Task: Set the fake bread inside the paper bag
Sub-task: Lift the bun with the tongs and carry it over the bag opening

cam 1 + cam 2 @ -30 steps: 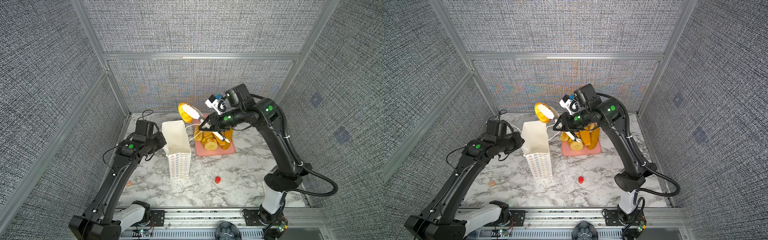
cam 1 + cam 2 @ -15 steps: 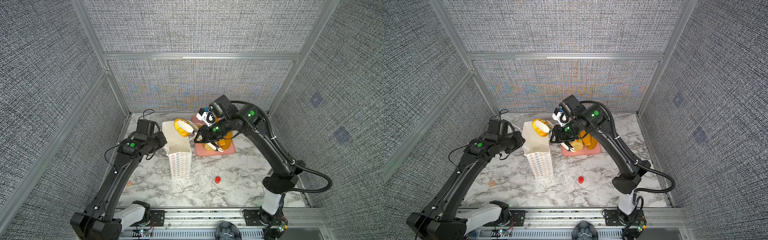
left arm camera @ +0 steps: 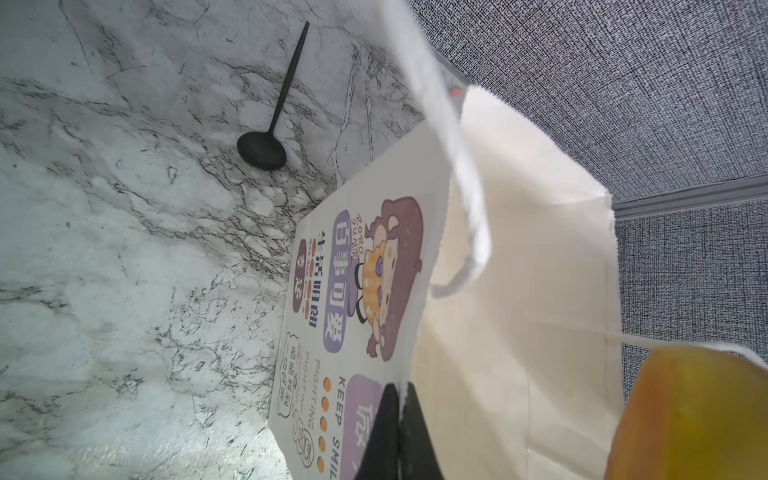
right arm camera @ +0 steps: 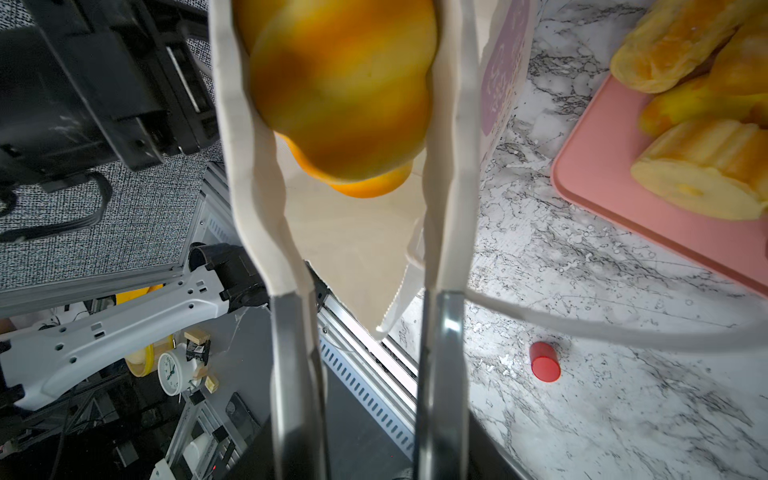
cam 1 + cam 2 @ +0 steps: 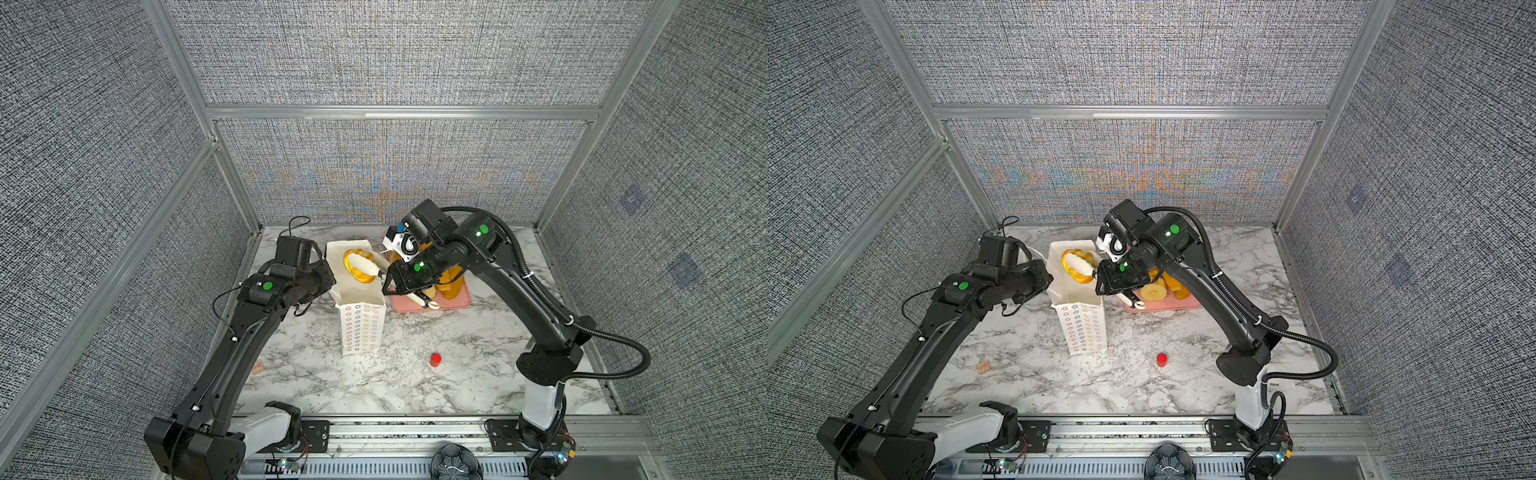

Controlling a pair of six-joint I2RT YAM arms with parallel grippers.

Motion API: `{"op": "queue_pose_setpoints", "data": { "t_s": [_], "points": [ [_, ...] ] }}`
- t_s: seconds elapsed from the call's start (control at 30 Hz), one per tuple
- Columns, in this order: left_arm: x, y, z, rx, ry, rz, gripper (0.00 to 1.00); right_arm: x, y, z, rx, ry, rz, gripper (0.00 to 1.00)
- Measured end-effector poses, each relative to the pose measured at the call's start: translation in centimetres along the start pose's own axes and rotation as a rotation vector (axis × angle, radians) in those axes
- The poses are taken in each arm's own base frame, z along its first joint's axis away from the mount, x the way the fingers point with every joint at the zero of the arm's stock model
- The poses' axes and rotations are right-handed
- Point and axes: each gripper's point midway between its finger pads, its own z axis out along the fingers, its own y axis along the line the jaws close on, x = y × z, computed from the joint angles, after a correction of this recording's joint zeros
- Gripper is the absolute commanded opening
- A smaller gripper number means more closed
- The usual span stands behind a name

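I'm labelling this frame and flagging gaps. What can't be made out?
Inside the paper bag: covered in both top views by the braided bread and right tool.
Whether the right tool presses that bread: blurred and cropped in the right wrist view.
The other pastries on the pink tray: partly behind the right arm in both top views.
The small object beside the left arm: too small in both top views.

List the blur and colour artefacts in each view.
In both top views the back wall shimmers with rainbow moiré; in the right wrist view the bread between the fingers is soft while the tray is sharp; in the left wrist view the bag's cord handle is blurred, the spoon crisp.
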Motion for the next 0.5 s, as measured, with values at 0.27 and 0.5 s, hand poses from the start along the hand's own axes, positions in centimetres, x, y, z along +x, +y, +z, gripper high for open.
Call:
{"op": "queue_pose_setpoints", "data": {
  "t_s": [0.27,0.5],
  "points": [
    [0.05,-0.17,-0.02,0.008,0.005,0.001,0.00,0.03,-0.11,0.13,0.006,0.004,-0.004,0.58],
    [0.11,-0.16,0.10,0.007,0.010,0.004,0.00,-0.09,-0.19,0.06,0.011,-0.002,-0.008,0.57]
  ]
}}
